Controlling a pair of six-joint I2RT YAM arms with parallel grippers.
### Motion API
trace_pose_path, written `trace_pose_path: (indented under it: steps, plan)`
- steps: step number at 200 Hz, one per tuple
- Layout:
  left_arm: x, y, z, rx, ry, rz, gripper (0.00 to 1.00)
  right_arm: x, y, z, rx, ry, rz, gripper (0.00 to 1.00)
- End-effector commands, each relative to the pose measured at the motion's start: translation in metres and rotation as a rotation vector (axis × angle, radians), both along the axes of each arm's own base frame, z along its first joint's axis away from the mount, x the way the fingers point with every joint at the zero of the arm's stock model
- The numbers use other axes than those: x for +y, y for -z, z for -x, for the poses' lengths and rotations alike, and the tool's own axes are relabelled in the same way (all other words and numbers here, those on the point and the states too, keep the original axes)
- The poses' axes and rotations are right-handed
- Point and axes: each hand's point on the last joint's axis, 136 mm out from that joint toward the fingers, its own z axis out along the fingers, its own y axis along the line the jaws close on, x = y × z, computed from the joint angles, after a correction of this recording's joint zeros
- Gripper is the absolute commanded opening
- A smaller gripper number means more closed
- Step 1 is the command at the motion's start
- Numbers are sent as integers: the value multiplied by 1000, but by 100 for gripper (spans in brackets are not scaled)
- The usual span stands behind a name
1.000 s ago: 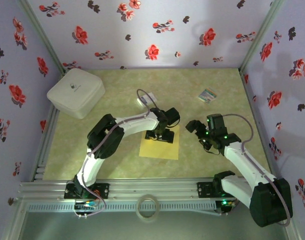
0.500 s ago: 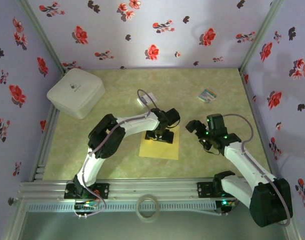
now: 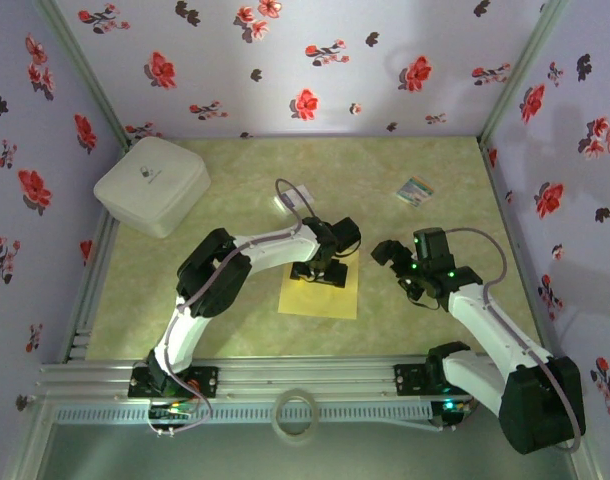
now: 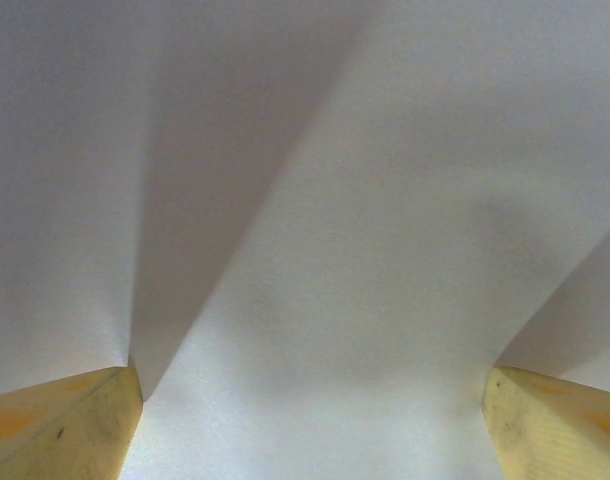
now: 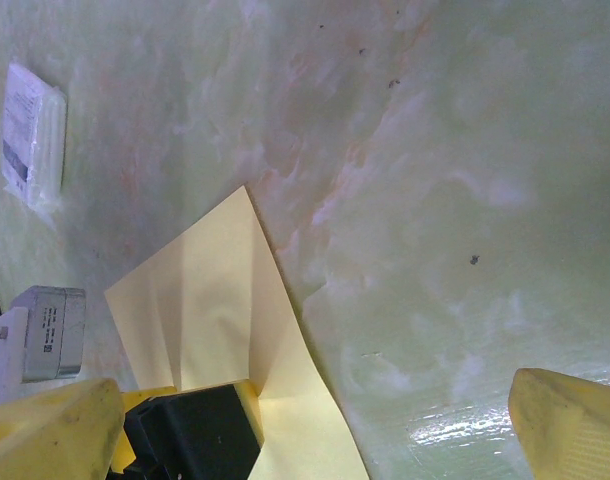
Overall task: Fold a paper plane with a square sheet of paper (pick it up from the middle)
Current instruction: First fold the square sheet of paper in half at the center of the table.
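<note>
- While lying flat on the desk (image 3: 235, 320), near its middle and a little toward the near edge: the square sheet of paper (image 3: 320, 292), plain yellow, unfolded, its sides roughly in line with the desk's edges.
- From the right wrist view, soft creases across the sheet and one corner pointing toward the far edge of the desk.
- Down on the far half of the sheet: the left pincer (image 3: 320, 272), released and spread wide, with nothing clamped.
- In the left wrist view, tan fingers (image 4: 60, 430) at the two lower corners, pale paper with shallow shadowed ridges stretching between them.
- Just beside the right edge of the sheet, apart from it: the right pincer (image 3: 390, 253), likewise released, gripping nothing, above bare desk.
- Beyond the far edge of the sheet, toward the middle of the far edge of the desk: a small white card with blue print (image 3: 293, 196).
- Near the far right corner of the desk: a small striped card (image 3: 417, 190).
- At the far left corner: a white box (image 3: 151, 185) with rounded corners.
- On the ledge in front of the near edge, between the two arm bases: a roll of tape (image 3: 295, 415).
</note>
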Motion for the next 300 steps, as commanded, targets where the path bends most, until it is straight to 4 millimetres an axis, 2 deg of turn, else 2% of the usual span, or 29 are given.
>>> trace_pose_path:
  steps: [1, 97, 210, 265, 300]
  plan:
    - [22, 40, 14, 69, -13, -121, 88, -2, -3, 0, -5, 6, 18, 99]
    - [16, 23, 10, 23, -6, -89, 85, -3, -2, 1, -1, 10, 20, 99]
    - [8, -15, -5, -113, -20, 18, 54, -8, -3, 1, 0, 36, 37, 99]
    - [9, -26, -9, -149, -38, 87, 46, -18, -1, 3, 29, 90, 77, 99]
    - [5, -41, -13, -184, -40, 145, 44, -19, 2, 4, 36, 99, 77, 99]
